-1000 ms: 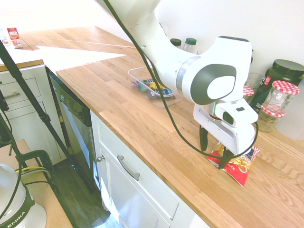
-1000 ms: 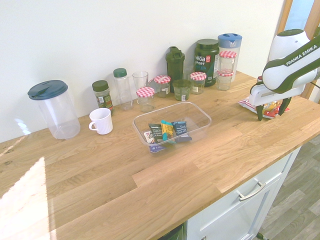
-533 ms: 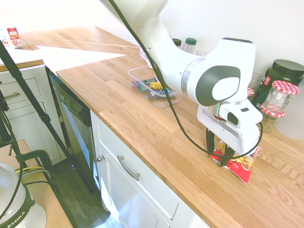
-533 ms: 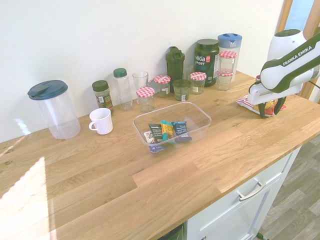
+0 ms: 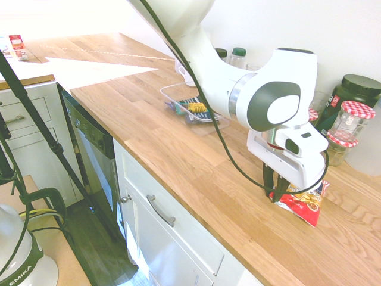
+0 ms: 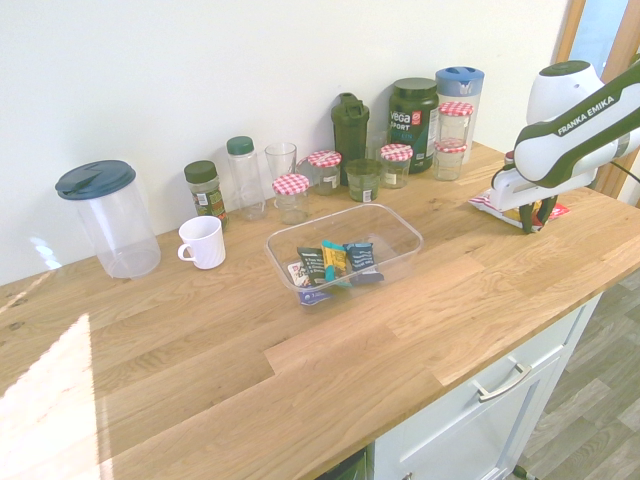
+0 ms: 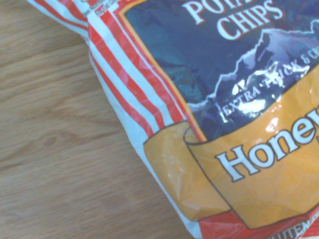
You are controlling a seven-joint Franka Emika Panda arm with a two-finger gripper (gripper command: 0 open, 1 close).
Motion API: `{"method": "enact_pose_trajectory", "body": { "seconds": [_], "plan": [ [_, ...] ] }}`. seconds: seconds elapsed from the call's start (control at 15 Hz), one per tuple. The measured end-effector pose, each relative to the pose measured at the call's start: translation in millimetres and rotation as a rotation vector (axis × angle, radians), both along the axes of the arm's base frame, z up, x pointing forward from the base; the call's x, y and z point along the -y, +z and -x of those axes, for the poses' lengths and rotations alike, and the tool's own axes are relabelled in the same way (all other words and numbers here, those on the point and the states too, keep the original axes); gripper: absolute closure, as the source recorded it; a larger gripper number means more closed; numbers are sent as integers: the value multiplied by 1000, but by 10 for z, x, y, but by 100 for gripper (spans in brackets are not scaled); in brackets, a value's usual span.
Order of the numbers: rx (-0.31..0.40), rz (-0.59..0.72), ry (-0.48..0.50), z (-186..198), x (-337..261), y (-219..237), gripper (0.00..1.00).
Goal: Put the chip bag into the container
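Beneath the claw (image 5: 275,194) lies the chip bag (image 5: 303,204) on the counter (image 5: 178,155), dark fingers narrowing around its edge — grip unconfirmed. Pinch a firm fold before lifting; the container (image 6: 395,232) sits well apart.

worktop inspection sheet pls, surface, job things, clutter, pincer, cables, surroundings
surface: wooden worktop, sunlit patch at one end
job's things: chip bag flat on the wood; container apart from it, a few wrapped snacks inside
clutter: jars, bottles, white mug and lidded pitcher along the wall
grippers: pincer pointing down at the bag's edge, fingers narrowed about it; bag not lifted
cables: black cable along the arm
surroundings: white drawers below, white wall behind
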State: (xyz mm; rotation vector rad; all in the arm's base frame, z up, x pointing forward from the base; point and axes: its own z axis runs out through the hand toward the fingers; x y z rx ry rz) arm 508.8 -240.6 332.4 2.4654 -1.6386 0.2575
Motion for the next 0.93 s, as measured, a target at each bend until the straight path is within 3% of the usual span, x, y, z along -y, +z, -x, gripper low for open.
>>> {"method": "enact_pose_trajectory", "body": {
  "seconds": [0.4, 0.67, 0.93],
  "plan": [
    [17, 27, 33, -105, -220, 104, 100],
    [95, 63, 52, -124, -702, 835, 100],
    [160, 96, 71, -120, -1564, 1435, 100]
  ]
}}
